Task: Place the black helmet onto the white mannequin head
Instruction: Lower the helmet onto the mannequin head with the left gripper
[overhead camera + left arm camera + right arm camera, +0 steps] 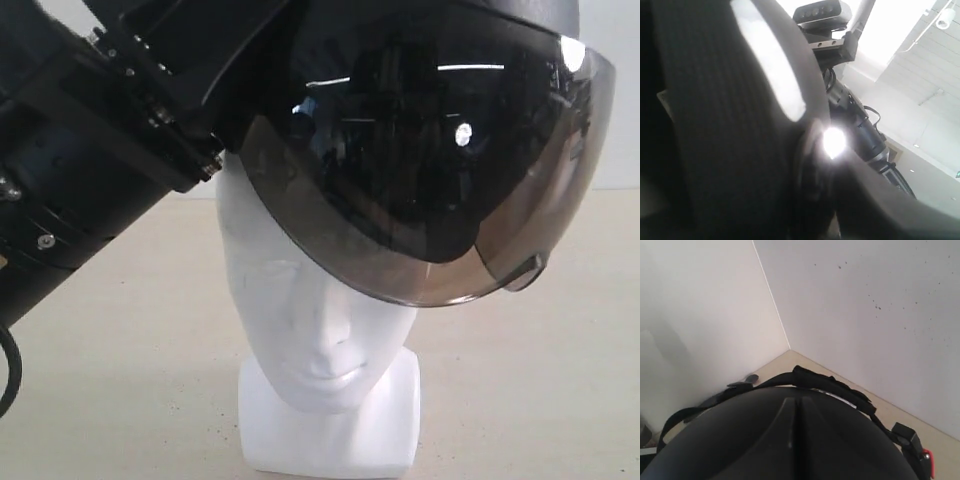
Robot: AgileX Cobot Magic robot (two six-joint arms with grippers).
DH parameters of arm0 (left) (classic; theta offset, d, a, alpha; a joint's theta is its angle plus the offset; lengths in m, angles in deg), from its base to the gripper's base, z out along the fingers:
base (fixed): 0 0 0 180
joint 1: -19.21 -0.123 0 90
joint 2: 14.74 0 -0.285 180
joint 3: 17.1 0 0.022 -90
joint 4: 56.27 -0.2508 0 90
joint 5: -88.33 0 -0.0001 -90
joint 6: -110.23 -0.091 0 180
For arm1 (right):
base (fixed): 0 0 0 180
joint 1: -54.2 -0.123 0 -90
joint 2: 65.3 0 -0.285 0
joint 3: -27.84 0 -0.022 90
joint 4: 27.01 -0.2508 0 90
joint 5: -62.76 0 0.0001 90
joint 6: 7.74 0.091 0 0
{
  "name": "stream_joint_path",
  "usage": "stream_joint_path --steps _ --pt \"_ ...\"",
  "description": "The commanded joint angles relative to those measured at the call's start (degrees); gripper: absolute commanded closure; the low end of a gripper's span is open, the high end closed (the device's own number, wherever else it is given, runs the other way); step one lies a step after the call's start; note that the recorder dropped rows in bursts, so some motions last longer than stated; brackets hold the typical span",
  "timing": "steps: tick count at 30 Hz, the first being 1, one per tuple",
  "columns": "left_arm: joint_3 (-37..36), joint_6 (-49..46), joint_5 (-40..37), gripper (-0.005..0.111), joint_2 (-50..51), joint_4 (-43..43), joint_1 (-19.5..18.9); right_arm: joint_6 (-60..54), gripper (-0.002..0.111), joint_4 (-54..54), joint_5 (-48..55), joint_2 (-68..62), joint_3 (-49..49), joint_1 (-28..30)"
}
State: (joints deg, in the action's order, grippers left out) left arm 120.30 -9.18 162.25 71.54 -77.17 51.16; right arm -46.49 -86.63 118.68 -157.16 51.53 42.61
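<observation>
Pale wall [865,315], beige tabletop [540,380], mannequin head [320,320]

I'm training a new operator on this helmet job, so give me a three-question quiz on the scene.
1. True or false: the visor of the black helmet leaves the mouth of the white mannequin head uncovered.
2. The mannequin head stands: A upright, B on its side, C upside down.
3. Fill in: the arm at the helmet enters the exterior view from the ___.
Key: 1 true; 2 A; 3 left.

Black helmet [420,150] with smoky visor; white mannequin head [320,330].
</observation>
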Motion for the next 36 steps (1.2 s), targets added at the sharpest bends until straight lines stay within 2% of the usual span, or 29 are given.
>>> stream_joint_path --steps 1,13,23,28,36 --pt "-2.4 -7.9 -4.0 0.102 0.0 7.4 -1.4 0.7 0.109 3.0 2.6 -0.5 -0.2 -0.4" --pt "-6.3 -13.7 -4.0 0.102 -3.5 15.3 -1.7 3.7 0.109 7.9 3.6 -0.5 -0.2 -0.4" --pt "-9.6 -16.6 -4.0 0.102 -5.5 19.0 -1.7 4.5 0.109 10.4 3.7 -0.5 -0.2 -0.4" --pt "-10.5 -17.0 -4.0 0.102 -5.5 19.5 -1.7 3.9 0.109 10.2 2.2 -0.5 -3.4 -0.4" --pt "-11.3 -17.9 -4.0 0.102 -5.5 20.1 -1.7 0.2 0.109 10.7 -6.2 -0.5 -10.5 -6.3"
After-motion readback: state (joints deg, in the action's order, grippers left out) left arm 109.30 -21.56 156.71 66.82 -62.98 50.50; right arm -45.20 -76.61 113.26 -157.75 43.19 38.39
